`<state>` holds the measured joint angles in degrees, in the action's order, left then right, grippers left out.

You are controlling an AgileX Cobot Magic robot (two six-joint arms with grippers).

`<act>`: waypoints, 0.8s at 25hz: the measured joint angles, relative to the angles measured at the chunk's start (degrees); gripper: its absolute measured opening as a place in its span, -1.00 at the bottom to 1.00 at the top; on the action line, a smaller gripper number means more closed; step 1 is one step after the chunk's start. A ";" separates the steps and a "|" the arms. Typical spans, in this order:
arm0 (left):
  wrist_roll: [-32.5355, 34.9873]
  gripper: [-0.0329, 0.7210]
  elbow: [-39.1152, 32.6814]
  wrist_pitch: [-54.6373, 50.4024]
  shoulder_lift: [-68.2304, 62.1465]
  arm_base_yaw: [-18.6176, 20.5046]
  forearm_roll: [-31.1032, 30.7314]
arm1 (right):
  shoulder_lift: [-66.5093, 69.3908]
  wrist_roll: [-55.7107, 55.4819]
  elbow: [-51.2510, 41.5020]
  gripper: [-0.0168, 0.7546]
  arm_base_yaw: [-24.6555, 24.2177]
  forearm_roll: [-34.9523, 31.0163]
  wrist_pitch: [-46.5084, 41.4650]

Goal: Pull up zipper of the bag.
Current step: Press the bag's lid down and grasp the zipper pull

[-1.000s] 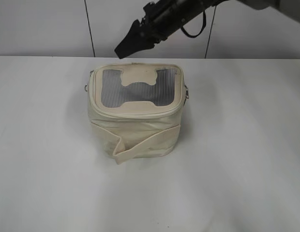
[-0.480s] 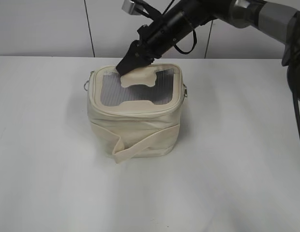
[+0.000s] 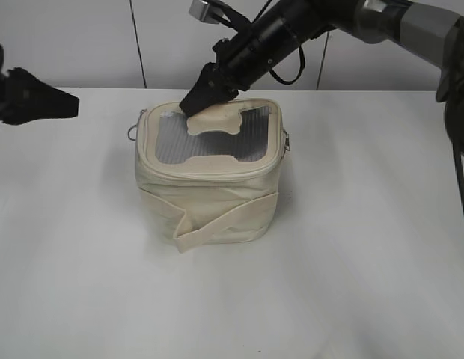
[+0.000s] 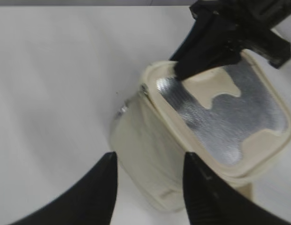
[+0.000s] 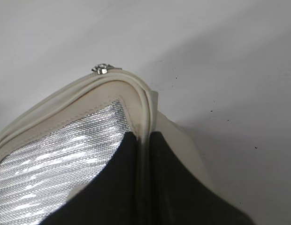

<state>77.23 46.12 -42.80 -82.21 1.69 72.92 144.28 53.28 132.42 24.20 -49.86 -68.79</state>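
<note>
Worktop [image 3: 367, 247] is white and carries the bag [image 3: 209, 191] near its middle, upright, with the grey window facing up. At the far left, the left gripper [image 3: 56, 105] hangs in the air, well apart from the bag, and its fingers [image 4: 101, 192] stand apart with nothing between them. The zipper [image 3: 209, 173] runs around the top rim of the bag; one silver slider [image 5: 101, 69] sits at a corner. The right gripper [image 3: 200, 97] is clamped on the back rim of the bag, with the rim between its two black fingers [image 5: 112, 187].

A plain white table [image 3: 352, 254] carries only the cream bag [image 3: 209, 202], standing upright.
</note>
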 joint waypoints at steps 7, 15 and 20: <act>25.71 0.30 8.63 -0.76 -18.37 -2.34 -0.15 | 0.00 -1.10 0.00 -0.81 0.00 0.00 -0.09; 35.74 0.31 8.88 14.33 -20.08 -10.54 1.54 | 0.00 -1.66 0.00 -0.82 0.00 0.04 -0.09; 37.00 0.31 10.21 16.69 -22.34 -12.16 3.10 | 0.00 -1.66 0.00 -0.82 0.00 0.04 -0.09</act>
<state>114.23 56.34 -26.11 -104.55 -10.47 76.02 144.28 51.62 132.42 24.20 -49.82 -68.88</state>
